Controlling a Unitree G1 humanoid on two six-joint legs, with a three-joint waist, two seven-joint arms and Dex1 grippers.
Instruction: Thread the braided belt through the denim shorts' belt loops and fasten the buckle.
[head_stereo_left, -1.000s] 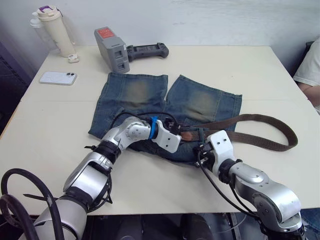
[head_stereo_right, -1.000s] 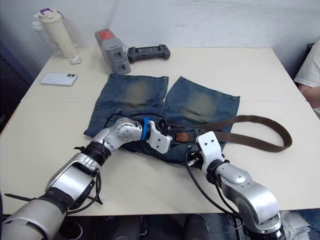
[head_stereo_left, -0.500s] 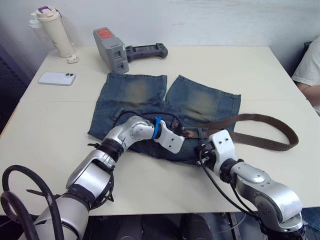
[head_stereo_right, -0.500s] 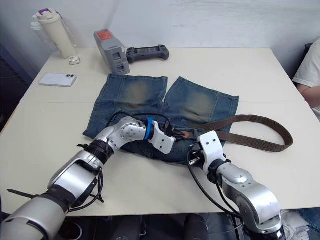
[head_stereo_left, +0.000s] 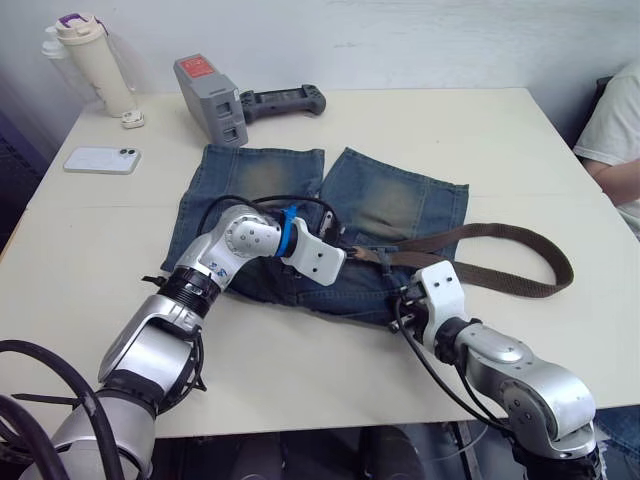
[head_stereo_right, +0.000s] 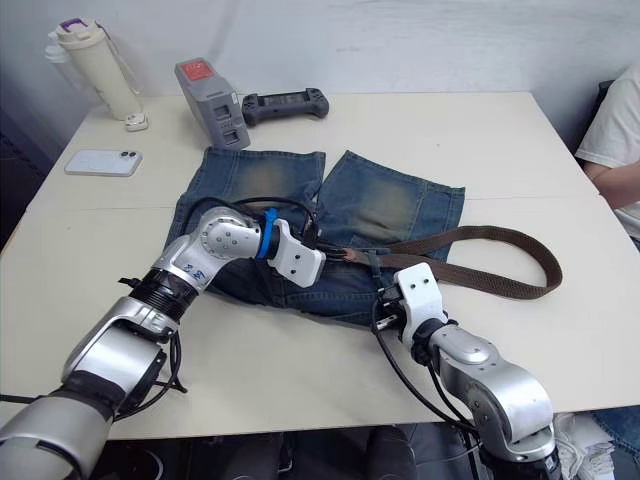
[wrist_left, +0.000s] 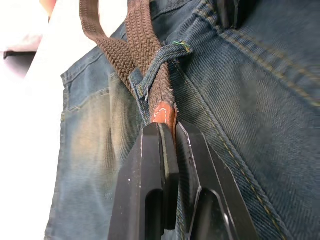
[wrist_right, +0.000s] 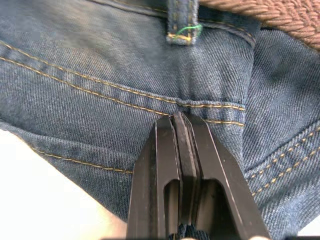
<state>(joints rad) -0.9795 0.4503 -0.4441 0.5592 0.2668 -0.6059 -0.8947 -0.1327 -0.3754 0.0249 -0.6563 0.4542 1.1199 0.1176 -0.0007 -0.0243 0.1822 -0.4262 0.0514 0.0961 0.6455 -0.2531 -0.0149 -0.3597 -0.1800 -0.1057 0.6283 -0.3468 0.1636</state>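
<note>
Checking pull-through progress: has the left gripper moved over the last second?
Yes. Against the shorts, the left gripper has shifted toward the robot's left along the waistband, fingers shut on the belt tip.

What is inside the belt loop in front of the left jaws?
The braided belt runs through that belt loop; its tan tip has come out and sits clamped in the left gripper. The loop's denim strip covers the stretch of belt beneath it.

A cream counter (head_stereo_left: 480, 140) fills most of the frame, meeting a plain white wall (head_stereo_left: 400, 40) along the top edge.
</note>
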